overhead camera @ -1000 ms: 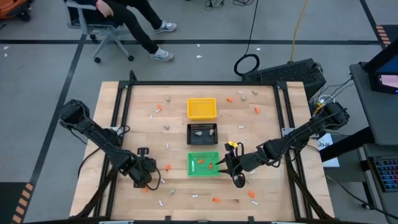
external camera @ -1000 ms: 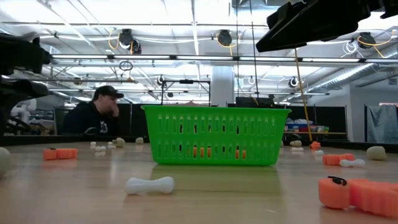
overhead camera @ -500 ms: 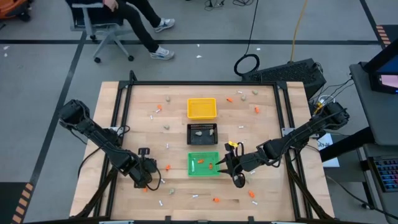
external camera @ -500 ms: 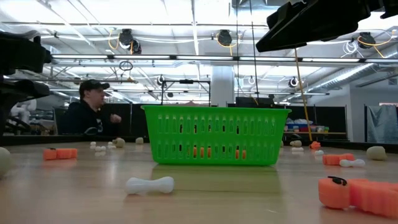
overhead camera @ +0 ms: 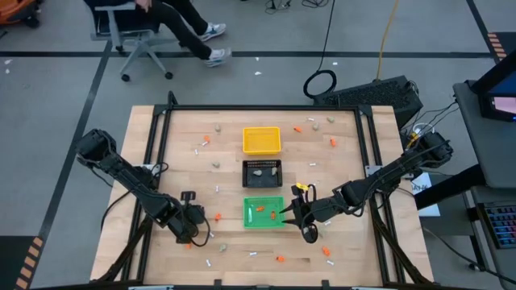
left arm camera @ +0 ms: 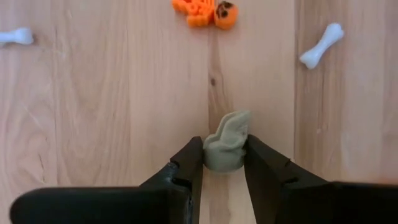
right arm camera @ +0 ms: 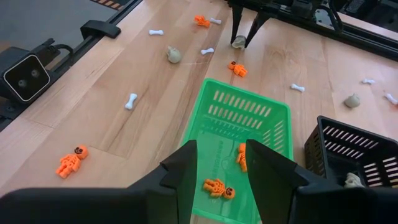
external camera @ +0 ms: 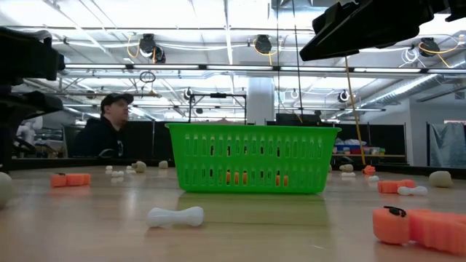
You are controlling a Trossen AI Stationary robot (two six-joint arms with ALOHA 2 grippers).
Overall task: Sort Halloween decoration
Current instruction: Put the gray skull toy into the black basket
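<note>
Halloween decoration pieces lie scattered over the tabletop (overhead camera: 347, 149): orange figures, white bones and beige lumps. One beige lump (left arm camera: 226, 148) sits on the wood, pinched between the fingers of the left claw (left arm camera: 224, 167) near the front left. The right claw (right arm camera: 221, 169) hangs with fingers apart and empty above the green basket (right arm camera: 271, 123), which holds orange figures (right arm camera: 218, 187).
</note>
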